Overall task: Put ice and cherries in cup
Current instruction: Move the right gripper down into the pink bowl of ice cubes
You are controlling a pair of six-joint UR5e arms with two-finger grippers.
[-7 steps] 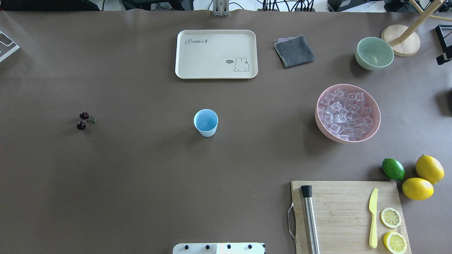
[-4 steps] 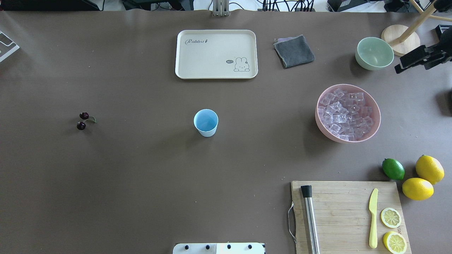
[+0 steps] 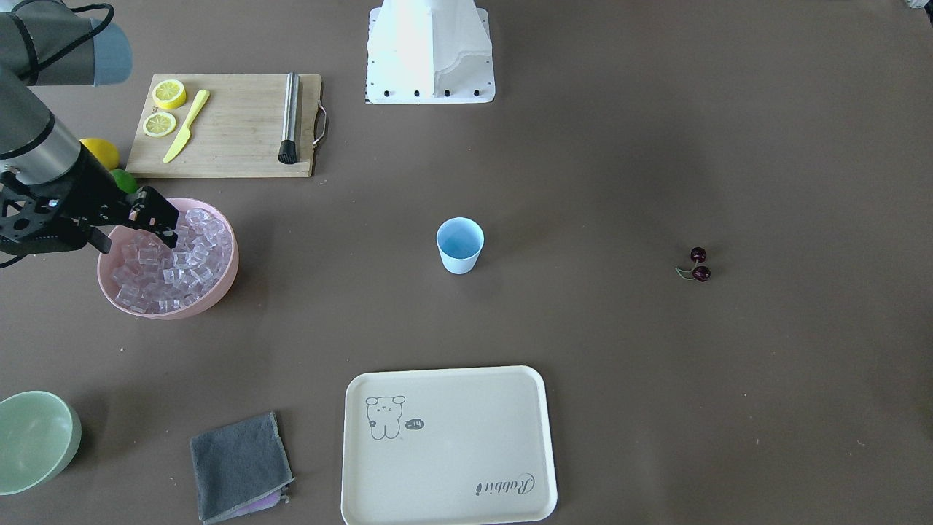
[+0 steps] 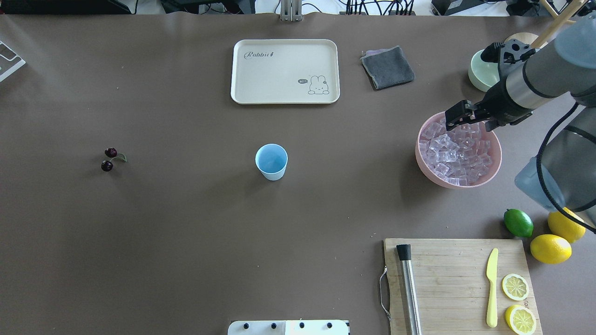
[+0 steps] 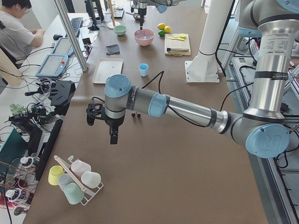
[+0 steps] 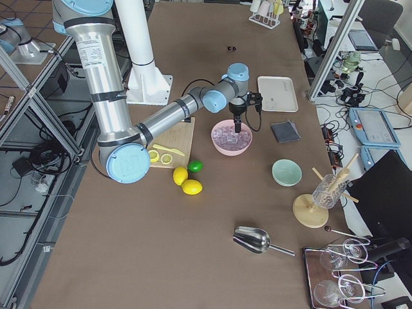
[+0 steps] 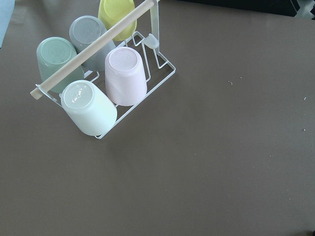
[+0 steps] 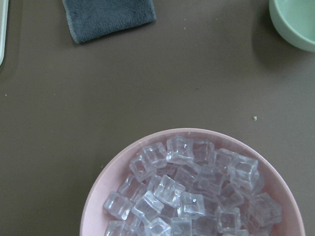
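1. Cup (image 4: pixel 271 161): light blue and upright, mid-table. The inside shows bare, with no ice and no cherries in it.
2. Ice (image 4: pixel 454 151): all heaped in the pink bowl (image 4: pixel 417 153), well to the robot's right of the cup. No cube lies outside the bowl.
3. Cherries (image 4: pixel 109 159): a joined pair lying on the table, well to the robot's left of the cup and untouched.
4. Right gripper (image 4: pixel 468 124): poised over the far side of the pink bowl, pointing down. Its jaws look parted with nothing between them.
5. Left gripper (image 5: pixel 113 135): hangs above bare table beyond the cherries from the cup. I cannot tell whether it is released or clenched.
6. Progress, as a judgement: neither part is done. The first ice pick looks imminent, and the cherries come after.
7. Surface: the table (image 4: pixel 186 232) is covered in matte brown.
   - Beyond the cup from the robot lie a cream tray (image 4: pixel 285 70) and a grey cloth (image 4: pixel 387 67).
   - On the robot's side of the cup, to its right, sits a cutting board (image 4: pixel 447 279) with a knife and lemon slices.
   - A lime (image 4: pixel 518 222) and whole lemons (image 4: pixel 551 248) lie past the board.
8. Room: a rack of coloured cups (image 7: pixel 106 69) sits at the table's left end. A person (image 5: pixel 16 28) is seated at a side bench among monitors and cables.
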